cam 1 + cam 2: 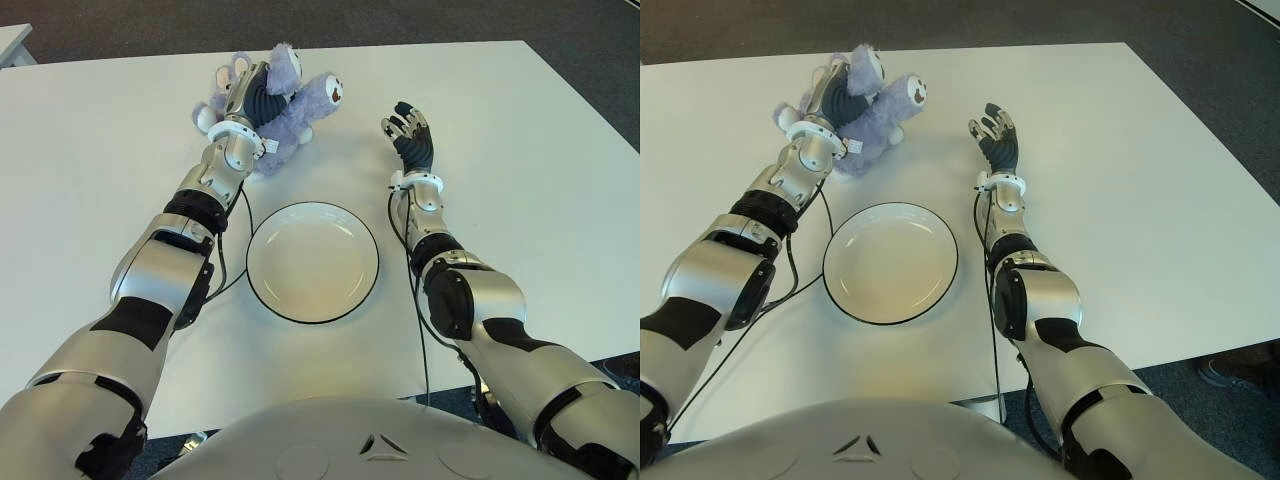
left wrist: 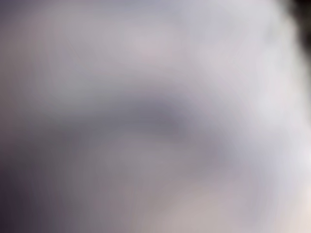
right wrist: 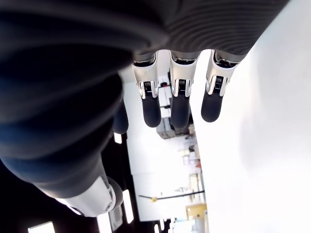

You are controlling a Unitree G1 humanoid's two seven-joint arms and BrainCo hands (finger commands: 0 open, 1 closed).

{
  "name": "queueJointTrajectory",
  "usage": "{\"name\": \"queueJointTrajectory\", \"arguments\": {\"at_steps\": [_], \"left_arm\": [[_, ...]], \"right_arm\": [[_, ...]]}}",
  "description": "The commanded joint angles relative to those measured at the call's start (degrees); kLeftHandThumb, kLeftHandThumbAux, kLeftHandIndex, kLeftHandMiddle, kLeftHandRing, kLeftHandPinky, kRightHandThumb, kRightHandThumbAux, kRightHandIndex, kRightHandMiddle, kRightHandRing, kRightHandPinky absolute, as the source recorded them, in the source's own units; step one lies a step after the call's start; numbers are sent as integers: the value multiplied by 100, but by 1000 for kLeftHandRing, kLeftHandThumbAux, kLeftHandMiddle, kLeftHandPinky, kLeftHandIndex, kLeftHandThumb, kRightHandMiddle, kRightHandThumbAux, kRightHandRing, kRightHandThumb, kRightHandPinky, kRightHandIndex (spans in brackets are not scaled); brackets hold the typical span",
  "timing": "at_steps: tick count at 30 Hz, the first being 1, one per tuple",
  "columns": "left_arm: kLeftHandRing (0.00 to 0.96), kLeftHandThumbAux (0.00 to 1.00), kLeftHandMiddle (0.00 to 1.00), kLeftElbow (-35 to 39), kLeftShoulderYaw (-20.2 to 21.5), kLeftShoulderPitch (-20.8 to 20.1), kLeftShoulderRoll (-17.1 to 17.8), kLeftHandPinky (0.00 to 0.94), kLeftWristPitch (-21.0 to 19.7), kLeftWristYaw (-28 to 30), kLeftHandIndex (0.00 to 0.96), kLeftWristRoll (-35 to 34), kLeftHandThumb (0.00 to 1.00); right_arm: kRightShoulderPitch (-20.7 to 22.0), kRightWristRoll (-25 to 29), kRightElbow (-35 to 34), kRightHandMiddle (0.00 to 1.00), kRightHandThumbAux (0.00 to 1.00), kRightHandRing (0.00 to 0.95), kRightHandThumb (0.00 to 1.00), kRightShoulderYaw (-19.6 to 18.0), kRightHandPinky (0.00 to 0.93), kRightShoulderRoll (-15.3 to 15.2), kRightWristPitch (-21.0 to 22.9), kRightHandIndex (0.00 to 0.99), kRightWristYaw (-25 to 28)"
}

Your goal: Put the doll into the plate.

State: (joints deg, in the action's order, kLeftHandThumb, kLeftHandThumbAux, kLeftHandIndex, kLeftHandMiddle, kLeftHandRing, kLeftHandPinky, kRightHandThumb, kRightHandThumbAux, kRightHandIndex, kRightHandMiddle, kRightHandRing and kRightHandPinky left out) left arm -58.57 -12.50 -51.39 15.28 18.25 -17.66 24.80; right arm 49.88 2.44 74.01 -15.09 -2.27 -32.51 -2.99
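Doll (image 1: 300, 105) and plate (image 1: 313, 262) sit apart on a white table (image 1: 520, 170). Nearest the robot, the white, dark-rimmed plate holds nothing. Beyond it to the right, the right hand (image 1: 410, 135) shows with fingers (image 3: 151, 99) extended and spread, gripping nothing. Farthest back, the left hand (image 1: 255, 95) lies over the purple plush doll, fingers wrapped onto its body (the wrist camera shows only blur). No legible writing appears anywhere.
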Motion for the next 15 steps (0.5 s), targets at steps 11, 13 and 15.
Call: {"name": "queueJointTrajectory", "arguments": {"at_steps": [11, 13, 15], "left_arm": [[847, 633, 840, 224, 40, 175, 45, 865, -206, 127, 756, -41, 911], [850, 634, 842, 272, 48, 196, 53, 866, -207, 134, 757, -46, 913], [851, 635, 844, 326, 51, 218, 67, 867, -206, 139, 758, -43, 914]], "right_arm": [[-120, 39, 76, 148, 788, 131, 442, -42, 158, 55, 1, 182, 14], [-123, 35, 75, 149, 788, 133, 444, -38, 163, 57, -8, 182, 14], [-126, 35, 74, 151, 787, 136, 451, -37, 167, 61, -14, 182, 14]]}}
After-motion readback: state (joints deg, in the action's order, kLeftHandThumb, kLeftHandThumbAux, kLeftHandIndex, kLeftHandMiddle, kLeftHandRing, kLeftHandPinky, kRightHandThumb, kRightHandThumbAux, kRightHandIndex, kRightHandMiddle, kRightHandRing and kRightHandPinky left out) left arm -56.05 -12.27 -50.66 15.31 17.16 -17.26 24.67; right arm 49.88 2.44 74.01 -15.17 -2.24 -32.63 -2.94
